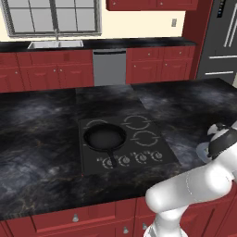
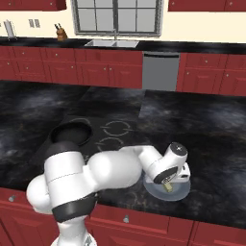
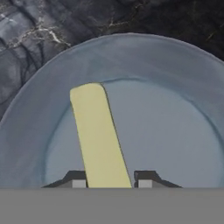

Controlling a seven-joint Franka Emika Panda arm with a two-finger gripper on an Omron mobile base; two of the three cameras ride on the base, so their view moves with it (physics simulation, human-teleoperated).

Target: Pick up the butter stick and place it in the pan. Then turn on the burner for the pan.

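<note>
down low, the pincer [image 3: 109,183] sits over the grey-blue plate [image 3: 183,78], its two dark tips [image 3: 75,180] pressed to either side of the butter [image 3: 98,135]; closed on the butter. the pale yellow stick runs out ahead of the tips, lying flat in the plate's well. in the right base view the pincer [image 2: 168,186] points down at the plate [image 2: 180,193] on the dark counter [image 2: 211,144]. the pan [image 1: 104,137] rests well off to the pincer's left, on the near-left burner of the cooktop [image 1: 157,152], handle toward the knobs [image 1: 141,158]. the other ring marks [image 1: 145,137] lie bare.
</note>
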